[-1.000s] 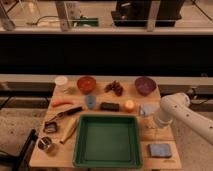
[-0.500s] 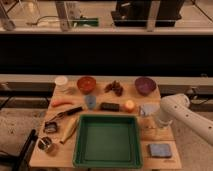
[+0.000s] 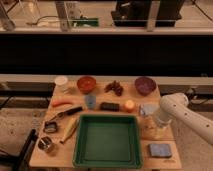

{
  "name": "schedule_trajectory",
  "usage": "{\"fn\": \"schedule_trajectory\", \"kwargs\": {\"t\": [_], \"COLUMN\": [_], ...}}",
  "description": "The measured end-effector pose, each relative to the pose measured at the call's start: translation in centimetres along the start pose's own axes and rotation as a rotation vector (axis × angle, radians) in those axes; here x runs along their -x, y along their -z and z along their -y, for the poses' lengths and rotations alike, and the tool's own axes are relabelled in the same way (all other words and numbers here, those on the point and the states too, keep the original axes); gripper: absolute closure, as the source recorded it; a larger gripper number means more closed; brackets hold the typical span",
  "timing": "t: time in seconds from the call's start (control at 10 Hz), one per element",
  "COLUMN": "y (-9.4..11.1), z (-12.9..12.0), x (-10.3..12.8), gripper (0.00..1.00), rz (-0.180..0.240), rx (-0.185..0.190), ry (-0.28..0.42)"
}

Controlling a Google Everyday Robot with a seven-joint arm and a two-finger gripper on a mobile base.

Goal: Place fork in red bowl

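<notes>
The red bowl (image 3: pixel 86 83) stands at the back of the wooden table (image 3: pixel 60 159), left of centre. A thin pale sliver that looks like the fork (image 3: pixel 69 90) lies just left of the bowl, beside a white cup (image 3: pixel 61 81); its shape is unclear. My gripper (image 3: pixel 149 127) hangs from the white arm (image 3: pixel 172 107) over the table's right side, right of the green tray (image 3: pixel 80 145). It is far from both the fork and the red bowl.
A dark purple bowl (image 3: pixel 145 85) stands back right. Between the bowls lie dark grapes (image 3: pixel 115 88), a blue can (image 3: pixel 90 101), a black bar (image 3: pixel 109 106) and an orange fruit (image 3: pixel 129 105). At left lie a carrot (image 3: pixel 62 103), a black-handled utensil (image 3: pixel 67 113) and a banana (image 3: pixel 70 129). A blue sponge (image 3: pixel 160 150) sits front right.
</notes>
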Motion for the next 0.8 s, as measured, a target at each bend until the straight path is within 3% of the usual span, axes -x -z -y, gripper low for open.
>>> {"fn": "schedule_trajectory", "kwargs": {"t": [0.5,0.8], "y": [0.05,0.08], "z": [-0.09,0.06], "x": [-0.35,-0.37], "gripper": [0.47,0.47], "rz": [0.007,0.005], "rx": [0.006,0.004], "ry": [-0.002,0.002]}}
